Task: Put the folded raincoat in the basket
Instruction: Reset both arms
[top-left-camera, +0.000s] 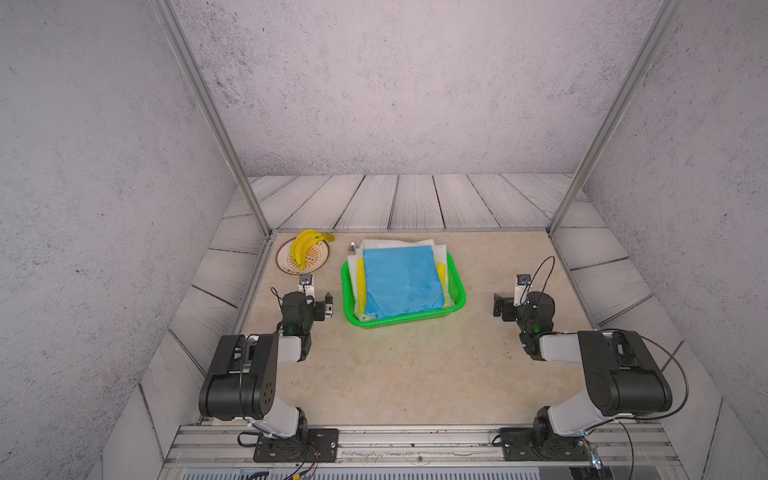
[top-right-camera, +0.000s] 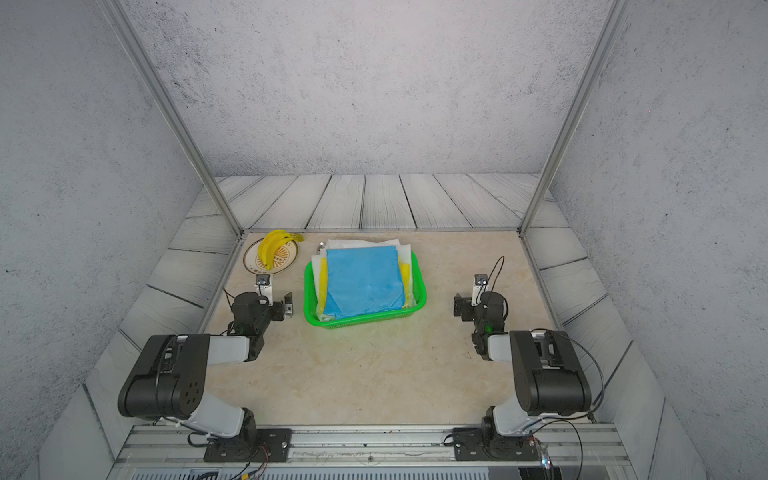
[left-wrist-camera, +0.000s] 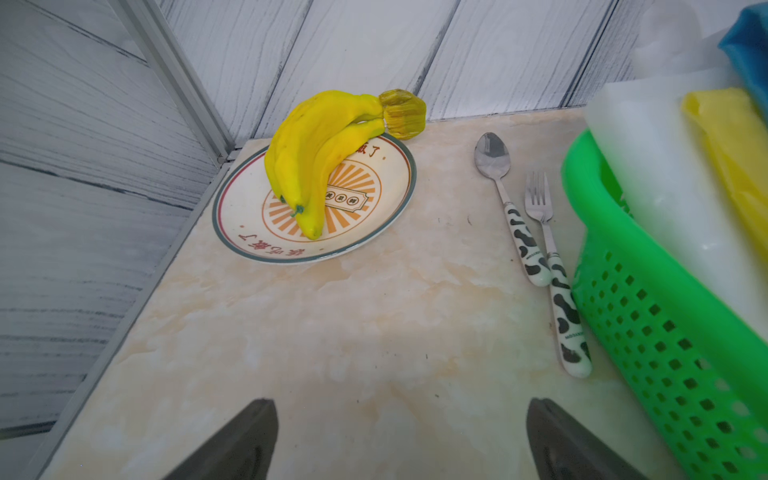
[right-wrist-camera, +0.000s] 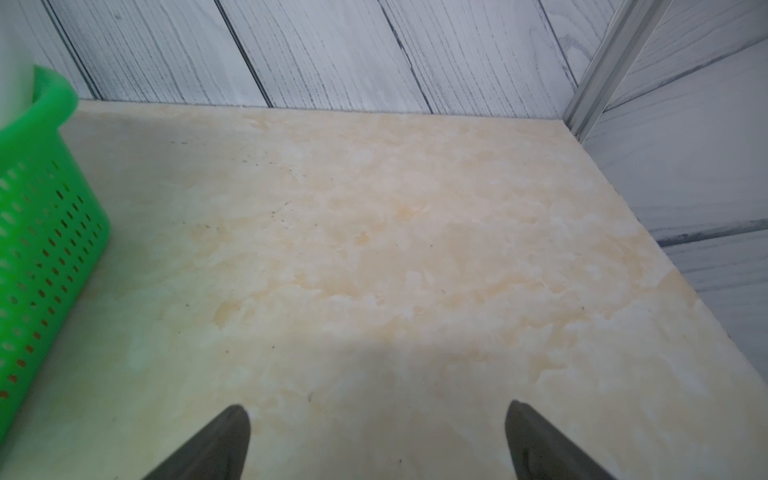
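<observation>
The bright green basket (top-left-camera: 399, 322) (top-right-camera: 361, 322) stands at mid-table, towards the back. A blue folded raincoat (top-left-camera: 401, 280) (top-right-camera: 363, 280) lies flat on top in it, over a yellow folded sheet (left-wrist-camera: 731, 145) and a white one (left-wrist-camera: 665, 166) that overhang the rim. My left gripper (top-left-camera: 328, 305) (left-wrist-camera: 401, 415) hovers just left of the basket, open and empty. My right gripper (top-left-camera: 498, 307) (right-wrist-camera: 376, 415) is farther off on the right, also open, with only bare tabletop between its fingers. The basket's mesh wall (right-wrist-camera: 45, 232) shows in the right wrist view.
A plate (top-left-camera: 322, 255) with a bunch of yellow bananas (top-left-camera: 305, 245) sits in the back left corner. A spoon (left-wrist-camera: 492, 158) and a fork (left-wrist-camera: 540, 208) with cow-patterned handles lie between the plate and the basket. Wood-look walls and metal posts bound the table.
</observation>
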